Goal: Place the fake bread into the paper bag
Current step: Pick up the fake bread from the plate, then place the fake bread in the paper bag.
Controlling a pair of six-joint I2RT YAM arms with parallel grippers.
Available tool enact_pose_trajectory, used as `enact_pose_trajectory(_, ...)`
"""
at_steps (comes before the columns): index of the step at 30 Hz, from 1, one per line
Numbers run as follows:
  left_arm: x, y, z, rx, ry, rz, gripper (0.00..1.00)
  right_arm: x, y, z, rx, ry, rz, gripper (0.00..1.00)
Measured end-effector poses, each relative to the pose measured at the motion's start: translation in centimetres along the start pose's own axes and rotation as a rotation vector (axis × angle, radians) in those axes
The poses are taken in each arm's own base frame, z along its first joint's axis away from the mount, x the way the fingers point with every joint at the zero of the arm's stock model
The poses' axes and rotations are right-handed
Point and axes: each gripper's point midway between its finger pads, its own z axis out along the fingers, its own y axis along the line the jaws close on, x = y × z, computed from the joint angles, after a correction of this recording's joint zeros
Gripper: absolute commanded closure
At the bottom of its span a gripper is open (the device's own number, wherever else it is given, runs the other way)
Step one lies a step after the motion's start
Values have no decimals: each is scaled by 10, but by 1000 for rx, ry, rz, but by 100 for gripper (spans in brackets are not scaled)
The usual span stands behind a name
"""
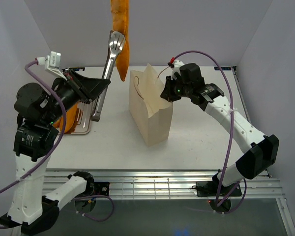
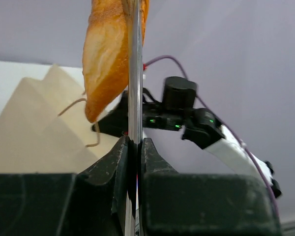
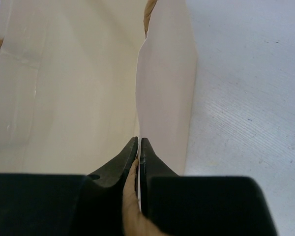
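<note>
Loaf (image 1: 121,29), long, glossy golden-orange: hangs point-down, raised high over the counter (image 1: 196,142). It is outside the paper bag (image 1: 150,110). From overhead its lower tip shows just left of the bag's top edge. From the left wrist, the same loaf (image 2: 105,59) hangs in front of the bag (image 2: 34,128).

Tongs (image 1: 107,73), thin pale metal: the spoon-shaped ends clasp the loaf on its lower half. Seen edge-on from the left wrist, the tongs (image 2: 134,73) appear as one narrow strip rising past the loaf.

Left claw (image 1: 102,84): pressed onto the arms of the tongs partway along their length. In the wrist view the left claw (image 2: 134,142) has both fingers tight against the metal strip.

Paper bag, tall, tan kraft: stands upright near the middle of the counter, mouth open, a cord handle (image 2: 73,105) looping at the rim.

Right claw (image 1: 166,92): at the top of the bag's right-hand wall. The wrist view shows the right claw (image 3: 138,142) pinching that wall (image 3: 167,88), with the bag's interior to one side and the counter to the other.

Tray (image 1: 83,129), flat silver: at the left of the counter, beneath the left arm. More orange bread (image 1: 69,119) lies on it, largely hidden by the arm.
</note>
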Motion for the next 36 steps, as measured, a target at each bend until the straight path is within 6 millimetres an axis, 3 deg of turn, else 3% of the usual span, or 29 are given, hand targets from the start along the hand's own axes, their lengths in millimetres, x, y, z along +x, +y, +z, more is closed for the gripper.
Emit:
enact_pose_trajectory(3,9,-19,-9,148,-27,-13,100,-1,1,-1,6,-6,-3,92)
enact_pose_trajectory(6,21,-26,-10,254,-29,-26,100,-2,0,-1,11,-10,-2,92)
enact_pose_trajectory(14,62,-2,8,357,-10,-92,100,-2,2,-1,7,-10,19,92)
enact_pose_trajectory(29,75,0,3,461,-91,-77,100,-13,14,-6,-12,-28,41,92)
enact_pose_trajectory(36,115,20,19,423,-41,-86,100,-17,20,-7,-36,-27,73,92)
